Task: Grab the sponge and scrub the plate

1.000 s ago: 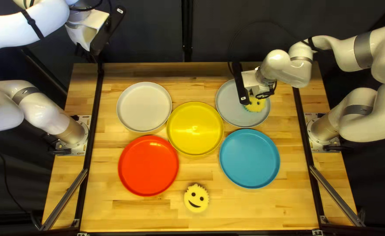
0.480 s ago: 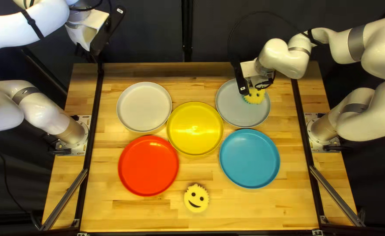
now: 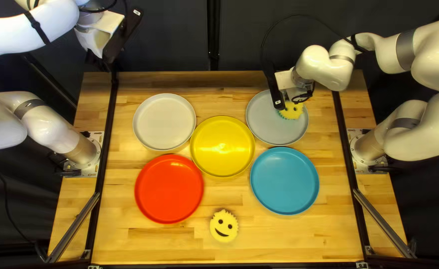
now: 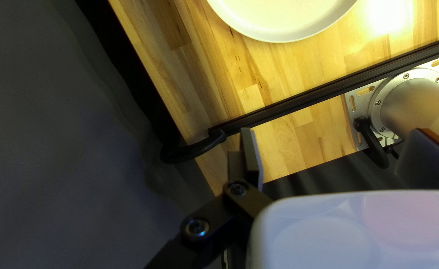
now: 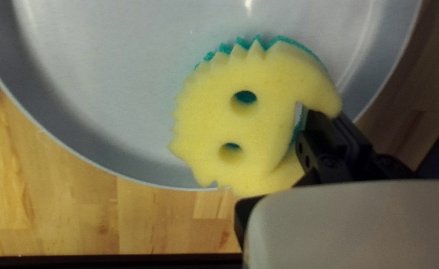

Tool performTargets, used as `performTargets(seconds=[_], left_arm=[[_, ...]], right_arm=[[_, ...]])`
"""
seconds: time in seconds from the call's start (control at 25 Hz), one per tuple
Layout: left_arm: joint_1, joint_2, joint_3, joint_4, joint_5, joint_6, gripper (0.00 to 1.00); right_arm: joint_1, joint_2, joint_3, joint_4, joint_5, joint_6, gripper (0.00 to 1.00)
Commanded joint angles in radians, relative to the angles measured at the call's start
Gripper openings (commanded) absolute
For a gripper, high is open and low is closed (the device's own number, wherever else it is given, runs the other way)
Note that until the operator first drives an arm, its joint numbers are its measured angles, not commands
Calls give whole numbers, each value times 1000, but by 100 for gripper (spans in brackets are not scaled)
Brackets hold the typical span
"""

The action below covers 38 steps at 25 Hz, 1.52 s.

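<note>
My right gripper (image 3: 290, 99) is at the grey plate (image 3: 269, 128), over its far side. It holds the yellow smiley sponge (image 3: 292, 112) there. In the right wrist view, my right gripper (image 5: 285, 174) is shut on the edge of the sponge (image 5: 259, 124) beside its mouth slot; one finger is mostly hidden. The sponge's green layer faces the grey plate (image 5: 105, 65), but contact is unclear. My left gripper (image 3: 98, 59) hangs beyond the table's far left corner. In the left wrist view, the left gripper (image 4: 329, 154) is open, holding nothing.
Yellow (image 3: 222, 147) and blue (image 3: 284, 180) plates lie near the grey one. A white plate (image 3: 164, 121) and a red plate (image 3: 169, 189) are farther left. A second smiley sponge (image 3: 224, 226) lies near the front edge. Black rails (image 3: 105, 169) flank the plates.
My right gripper and its sponge have shifted slightly toward the far edge over the grey plate. The left arm and the plates have stayed put.
</note>
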<state>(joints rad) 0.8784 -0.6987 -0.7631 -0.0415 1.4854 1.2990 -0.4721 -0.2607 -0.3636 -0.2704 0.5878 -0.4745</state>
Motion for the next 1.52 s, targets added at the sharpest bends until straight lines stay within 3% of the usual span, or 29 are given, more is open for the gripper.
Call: performTargets(seconds=[0.04,0.32,0.8,1.04,1.28,1.52], left_arm=[[0,0,0,0,0,0,100],[0,0,0,0,0,0,100],[0,0,0,0,0,0,100],[0,0,0,0,0,0,100],[0,0,0,0,0,0,100],[0,0,0,0,0,0,100]], right_arm=[[69,-38,33,-18,15,64,0],[110,-3,24,-31,-10,98,0],[-44,156,-143,-33,-38,43,0],[-72,228,-238,-11,-18,55,0],[-32,236,-262,-1,2,127,0],[69,216,-248,-34,23,252,0]])
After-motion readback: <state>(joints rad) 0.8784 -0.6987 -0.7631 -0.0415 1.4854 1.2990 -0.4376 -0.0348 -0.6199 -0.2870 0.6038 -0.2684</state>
